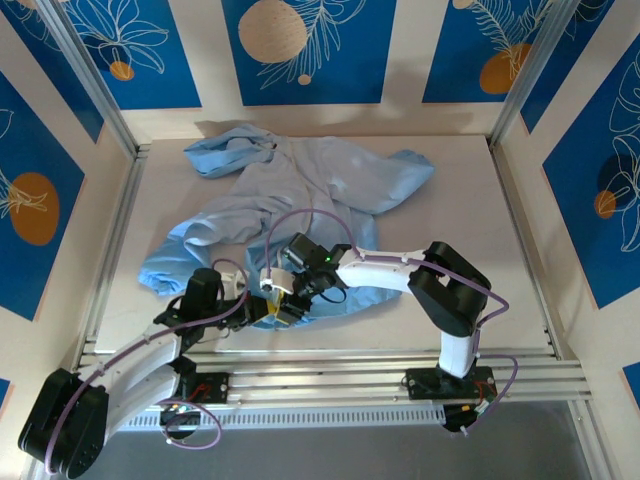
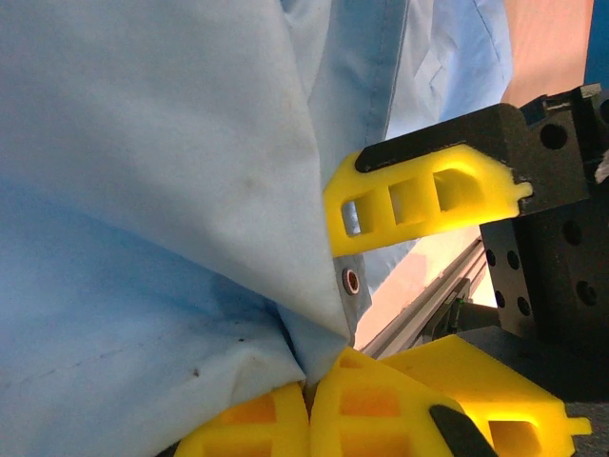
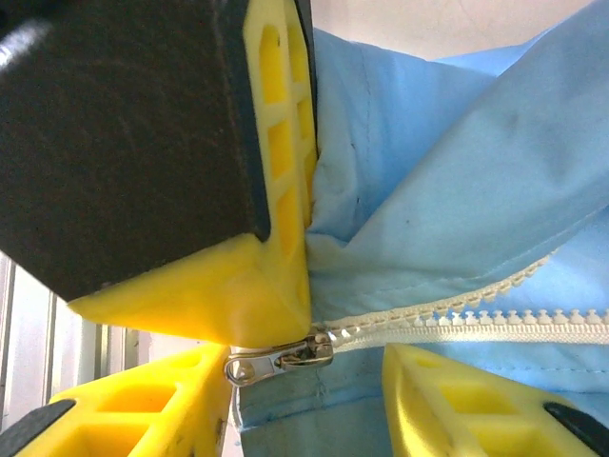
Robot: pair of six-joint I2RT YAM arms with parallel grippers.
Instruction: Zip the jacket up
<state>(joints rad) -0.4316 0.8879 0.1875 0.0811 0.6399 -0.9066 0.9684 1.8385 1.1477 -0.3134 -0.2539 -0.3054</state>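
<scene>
I am working at the bottom edge of the jacket (image 1: 300,190). It is lying bunched up on the table (image 1: 480,220). Its hood end is pointing to the far wall and its bottom edge is lying near my arms.

My left gripper (image 2: 309,395) is squeezing tight on the bottom corner of the jacket, just beside the zipper. It is holding the cloth down so it cannot slide.

My right gripper (image 3: 306,367) is reaching in from the other side. Its two fingers are standing apart, and the little metal zipper slider (image 3: 281,357) is sitting between them. One finger is almost touching the slider. The other finger is not touching it, so I am not gripping it yet.

The zipper teeth (image 3: 495,324) are running away from the slider in two rows. The rows are spreading apart, so I think the jacket is not zipped at all yet.

I think I am doing the step of grabbing the slider. Next I need to close my right fingers on it. Then I need to pull it along the teeth toward the hood end while my left gripper is holding the corner tight. If my left grip is slipping, the cloth may bunch up and the slider may get stuck.
</scene>
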